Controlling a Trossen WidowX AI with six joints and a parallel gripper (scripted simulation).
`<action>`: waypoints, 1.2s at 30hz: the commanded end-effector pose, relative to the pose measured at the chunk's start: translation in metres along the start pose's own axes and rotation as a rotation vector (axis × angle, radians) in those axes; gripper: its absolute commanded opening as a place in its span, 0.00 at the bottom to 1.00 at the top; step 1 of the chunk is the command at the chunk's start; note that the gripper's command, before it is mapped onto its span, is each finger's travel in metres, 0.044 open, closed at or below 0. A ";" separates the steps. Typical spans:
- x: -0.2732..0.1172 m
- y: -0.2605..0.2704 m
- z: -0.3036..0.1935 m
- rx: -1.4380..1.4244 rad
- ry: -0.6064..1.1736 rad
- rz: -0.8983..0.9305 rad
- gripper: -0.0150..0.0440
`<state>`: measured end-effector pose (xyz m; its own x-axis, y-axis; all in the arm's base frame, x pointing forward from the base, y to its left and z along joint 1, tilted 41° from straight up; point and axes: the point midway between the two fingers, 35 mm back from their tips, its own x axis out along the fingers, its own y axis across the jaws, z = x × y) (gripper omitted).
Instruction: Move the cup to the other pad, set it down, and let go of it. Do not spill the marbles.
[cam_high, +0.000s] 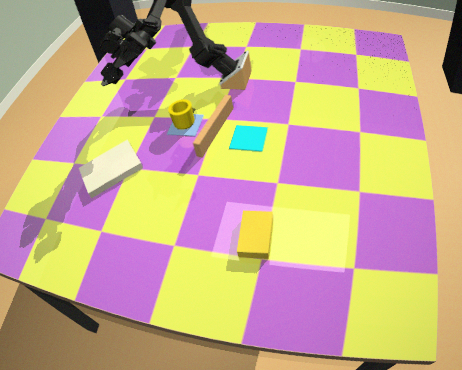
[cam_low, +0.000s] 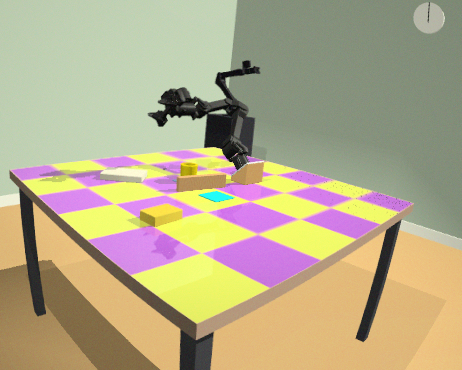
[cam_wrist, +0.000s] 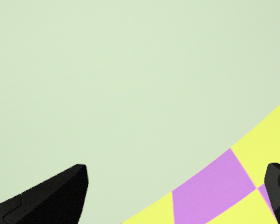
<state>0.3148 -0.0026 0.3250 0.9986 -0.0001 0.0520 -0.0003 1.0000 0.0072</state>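
Checkered table (cam_high: 310, 310), green walls: cup (cam_high: 181, 114) sits upright on blue pad (cam_high: 192, 131), wooden bar (cam_high: 213, 126) btwn it & cyan pad (cam_high: 248, 138). Gripper (cam_high: 111, 74) spread wide, holding nothing, high & well apart from cup, so approach not yet begun; next move probably swing over, descend w/ jaws straddling cup, then lift over bar w/o tilting.

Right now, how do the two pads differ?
The blue pad carries the yellow cup; the cyan pad carries nothing. The blue pad is a paler, duller blue and mostly covered; the cyan pad is bright and fully visible. They lie on opposite sides of the tan bar. Both are flat squares on the checkered table. The gripper is open, away from both.
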 end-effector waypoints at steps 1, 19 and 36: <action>0.001 0.000 -0.004 -0.004 0.019 -0.002 0.89; -0.097 0.003 -0.214 -1.021 1.527 0.179 0.54; -0.123 -0.012 -0.199 -1.348 1.768 0.305 0.54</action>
<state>0.2061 -0.0095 0.1140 0.0241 -0.6163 -0.7871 -0.8180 0.4405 -0.3699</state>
